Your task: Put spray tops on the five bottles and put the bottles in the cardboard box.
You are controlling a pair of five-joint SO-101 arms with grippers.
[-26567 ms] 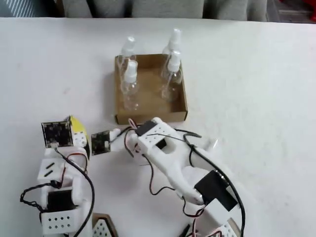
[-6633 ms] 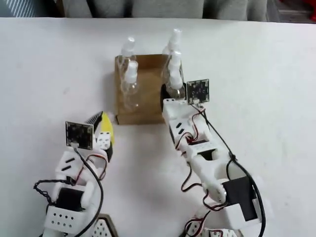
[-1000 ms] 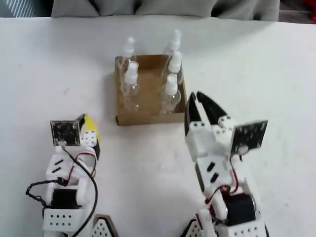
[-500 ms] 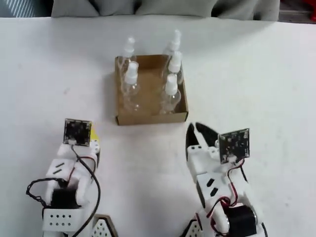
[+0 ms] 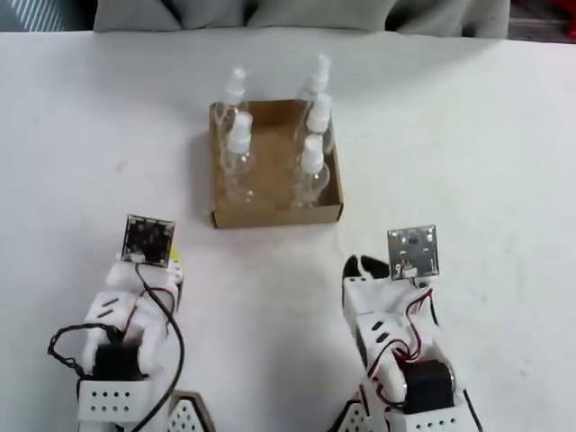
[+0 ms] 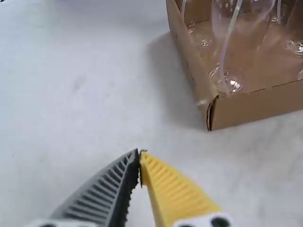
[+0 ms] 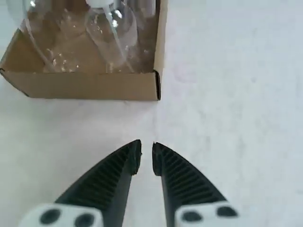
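White table (image 5: 468, 135), overhead five bottles (image 5: 238, 155) in cardboard box (image 5: 270, 217); left pincer (image 6: 139, 160) closed, right pincer (image 7: 147, 155) barely ajar, empty.

Cardboard box (image 5: 270, 217): brown corrugated paperboard, matt, raw cut edges, a bit frayed at one near corner. Bottles (image 5: 238, 166) inside it: clear plastic, glossy, w/ bright glints. Spray tops (image 5: 312, 155): opaque white plastic, smooth. Desk (image 5: 468, 135) under the box: white, matt, faintly mottled, no shine. Left end effector (image 6: 139, 163), near that box corner: ribbed plastic, one finger (image 6: 102, 194) grey, the other yellow, both matt w/ fine ridges. Right end effector (image 7: 147, 153), in front of the box: black plastic fingers (image 7: 111, 175), same ribbed matt finish, on white plastic mounts. Arm shells (image 5: 121, 315), further from the box: white plastic, smooth, slight sheen.
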